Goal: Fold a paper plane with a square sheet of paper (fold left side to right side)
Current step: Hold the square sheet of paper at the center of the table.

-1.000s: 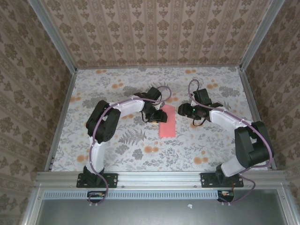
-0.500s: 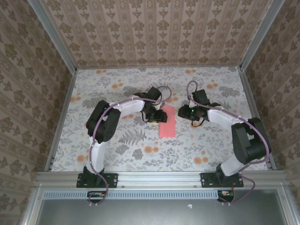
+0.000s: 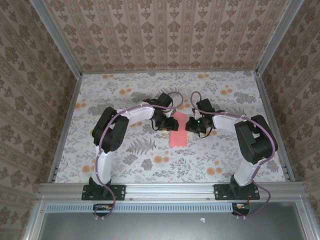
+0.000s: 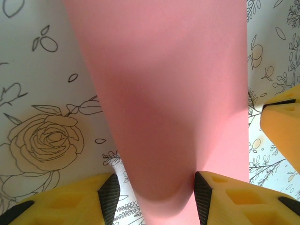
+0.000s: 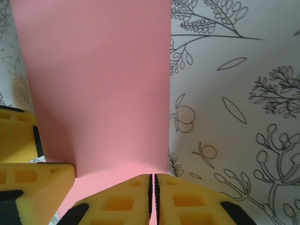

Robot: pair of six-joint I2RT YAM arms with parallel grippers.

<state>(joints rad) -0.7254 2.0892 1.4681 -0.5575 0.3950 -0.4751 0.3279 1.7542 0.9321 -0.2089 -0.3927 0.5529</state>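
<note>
The square sheet of paper is salmon pink and lies folded into a narrow upright rectangle at mid-table. My left gripper is at its upper left edge. In the left wrist view the paper bulges in a rounded fold between that gripper's open pads, touching the right pad. My right gripper is at the paper's upper right edge. In the right wrist view its jaws are shut to a thin slit, resting over the paper's near edge.
The table has a floral cover with orange blotches, and patterned walls with metal rails enclose it. Both grippers are close together across the paper. The left gripper's yellow fingers show in the right wrist view, and a right finger shows in the left wrist view.
My right gripper has moved left to the paper's right edge and its jaws have closed. The left arm and the paper have stayed put.
</note>
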